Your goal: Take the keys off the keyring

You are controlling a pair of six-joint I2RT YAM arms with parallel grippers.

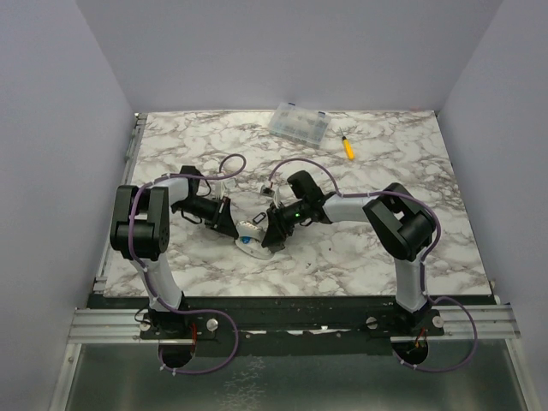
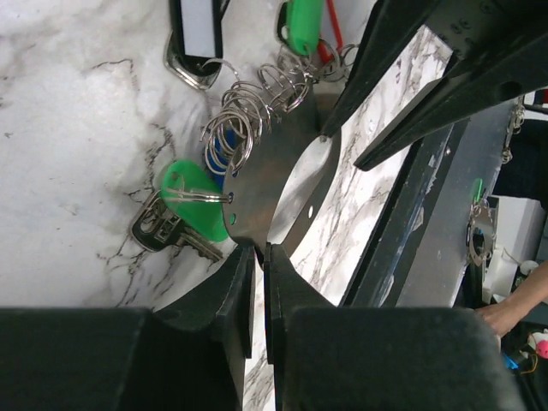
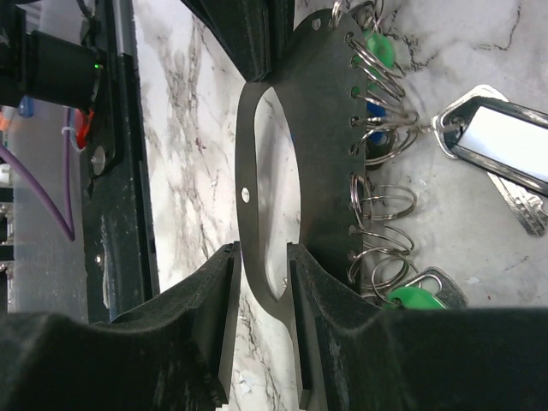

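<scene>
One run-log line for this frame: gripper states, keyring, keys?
left gripper: shut on keyring | right gripper: part open around keyring | keys: attached to keyring | step: removal not yet done

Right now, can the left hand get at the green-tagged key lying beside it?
Probably not yet: the left hand is shut on the keyring. The green-tagged key lies uncovered right beside its fingers, so releasing first should free the way.

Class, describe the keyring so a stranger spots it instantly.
On the marble table, look between the left end effector and right end effector. The keyring is the flat grey plate; only it has an oval cutout and wire rings along one edge.
</scene>
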